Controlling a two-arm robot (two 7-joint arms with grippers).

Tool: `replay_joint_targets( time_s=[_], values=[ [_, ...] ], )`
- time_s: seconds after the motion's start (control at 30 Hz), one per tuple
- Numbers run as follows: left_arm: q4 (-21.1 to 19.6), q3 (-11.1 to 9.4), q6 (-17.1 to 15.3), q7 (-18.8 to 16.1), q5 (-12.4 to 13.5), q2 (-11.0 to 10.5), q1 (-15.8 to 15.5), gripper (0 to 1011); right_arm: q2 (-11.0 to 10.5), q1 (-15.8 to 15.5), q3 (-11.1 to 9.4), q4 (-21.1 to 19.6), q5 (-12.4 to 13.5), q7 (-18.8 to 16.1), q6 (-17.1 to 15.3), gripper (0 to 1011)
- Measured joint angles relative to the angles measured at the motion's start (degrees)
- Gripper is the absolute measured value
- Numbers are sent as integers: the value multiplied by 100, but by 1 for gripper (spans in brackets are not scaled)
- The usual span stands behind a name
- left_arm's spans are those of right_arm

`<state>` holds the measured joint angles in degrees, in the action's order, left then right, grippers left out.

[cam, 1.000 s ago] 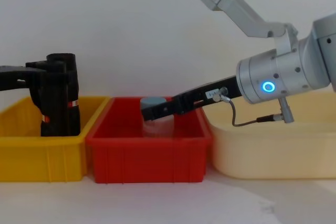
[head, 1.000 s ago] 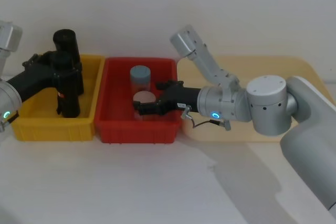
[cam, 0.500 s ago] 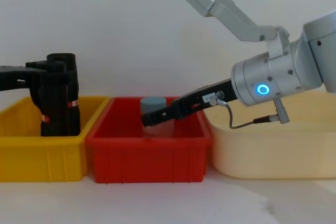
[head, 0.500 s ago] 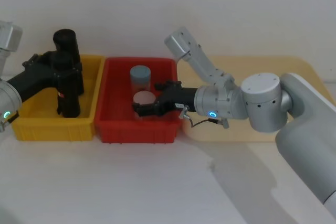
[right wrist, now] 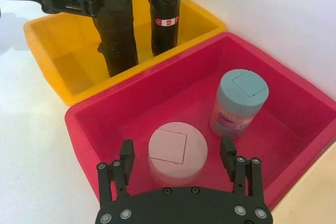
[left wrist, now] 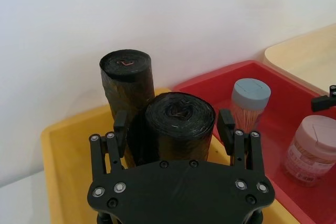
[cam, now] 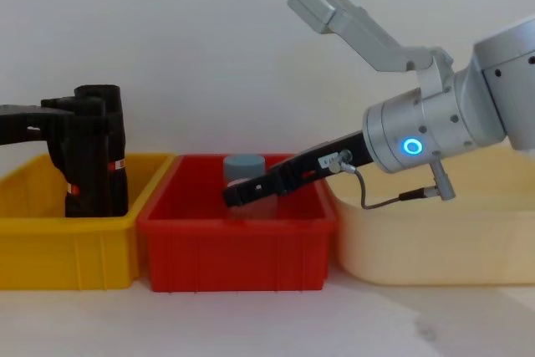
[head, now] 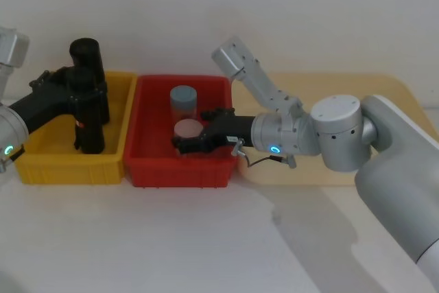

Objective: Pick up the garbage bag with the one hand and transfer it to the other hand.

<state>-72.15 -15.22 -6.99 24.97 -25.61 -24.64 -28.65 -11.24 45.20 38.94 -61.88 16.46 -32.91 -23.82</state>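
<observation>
The garbage bag, a thick glossy black roll, stands in the yellow bin. My left gripper, on the green-lit arm, is open around it, one finger to each side. In the head view the bag stands between that gripper's fingers. From the right wrist view I see the bag. My right gripper, on the blue-lit arm, is open low over the red bin, its fingers either side of a pink-lidded jar.
A slimmer, taller black roll with a red-and-white band stands just behind the bag. The red bin also holds a blue-lidded jar. A cream tray lies to the right, under the right arm.
The right arm has swung slightly left and dipped, bringing its open gripper lower into the red bin. The left arm and bag have not moved.
</observation>
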Motion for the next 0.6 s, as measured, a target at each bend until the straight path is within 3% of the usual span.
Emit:
replay_joint_targets(
  time_s=[0.3,0.6],
  values=[
    [0,0,0,0,0,0,0,1000,48,22,-30,101,-6,-5,-13,1005],
    [0,0,0,0,0,0,0,1000,70,31,-44,144,-12,-7,-17,787]
  ],
)
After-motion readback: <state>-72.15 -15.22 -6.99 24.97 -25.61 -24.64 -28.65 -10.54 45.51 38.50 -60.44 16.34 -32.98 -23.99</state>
